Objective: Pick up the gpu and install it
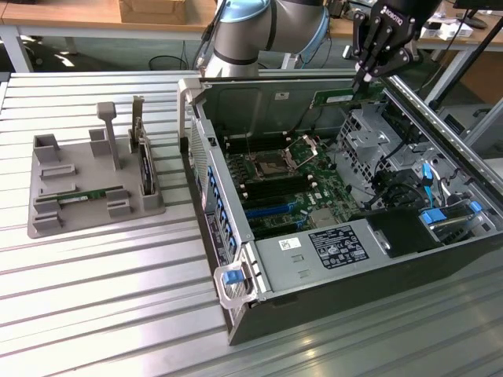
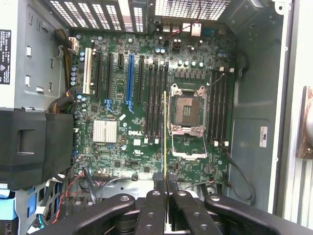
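Note:
My gripper (image 1: 364,80) hangs above the far side of the open computer case (image 1: 314,251), shut on a memory stick, a narrow green circuit-board stick that juts out from the fingers towards the exterior view's left. In the wrist view the gripper (image 2: 166,185) looks straight down on the motherboard (image 2: 112,161). There the memory stick appears edge-on as a thin green line. It hangs over the black slots (image 2: 155,98) beside the processor socket (image 2: 188,110), well above the board.
A grey holder (image 1: 47,212) on the slatted table at the exterior view's left carries another green stick (image 1: 93,195) and a dark upright card (image 1: 146,169). A metal drive cage (image 1: 369,141), black shroud (image 2: 34,147) and cables (image 2: 239,176) crowd the case.

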Tool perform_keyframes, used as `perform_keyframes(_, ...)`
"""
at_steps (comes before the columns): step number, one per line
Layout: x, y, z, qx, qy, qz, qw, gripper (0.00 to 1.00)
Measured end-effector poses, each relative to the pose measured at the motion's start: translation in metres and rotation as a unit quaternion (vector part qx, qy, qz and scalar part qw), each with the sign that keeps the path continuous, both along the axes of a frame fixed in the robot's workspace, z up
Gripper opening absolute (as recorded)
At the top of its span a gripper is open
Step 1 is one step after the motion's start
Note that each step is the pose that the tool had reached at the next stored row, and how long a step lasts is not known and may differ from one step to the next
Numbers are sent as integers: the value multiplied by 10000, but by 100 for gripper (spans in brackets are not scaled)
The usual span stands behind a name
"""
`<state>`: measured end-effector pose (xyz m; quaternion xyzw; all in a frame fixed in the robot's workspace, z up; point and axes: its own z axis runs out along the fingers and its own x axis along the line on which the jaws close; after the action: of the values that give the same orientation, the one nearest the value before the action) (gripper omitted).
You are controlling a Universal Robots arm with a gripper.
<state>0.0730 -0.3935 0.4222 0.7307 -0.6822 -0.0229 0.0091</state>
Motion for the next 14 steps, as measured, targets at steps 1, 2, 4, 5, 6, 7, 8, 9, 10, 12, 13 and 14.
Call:
perform_keyframes(1, 0, 0, -3, 0, 0, 0, 10000, 12)
perform_keyframes(2, 0, 0, -5, 0, 0, 0, 10000, 12)
perform_keyframes(4, 0, 0, -11, 0, 0, 0, 10000, 12)
perform_keyframes(5, 0, 0, -14, 0, 0, 0, 10000, 12)
perform_keyframes(6, 0, 0, -17, 0, 0, 0, 10000, 12)
perform_keyframes(7, 0, 0, -20, 0, 0, 0, 10000, 12)
perform_keyframes(8, 0, 0, -22, 0, 0, 0, 10000, 12)
perform_keyframes(9, 0, 0, -25, 1, 0, 0, 10000, 12)
perform_keyframes(10, 0, 0, -27, 1, 0, 0, 10000, 12)
perform_keyframes(12, 0, 0, -32, 0, 0, 0, 10000, 12)
perform_keyframes(13, 0, 0, -34, 0, 0, 0, 10000, 12)
perform_keyframes(14, 0, 0, -35, 1, 0, 0, 10000, 12)
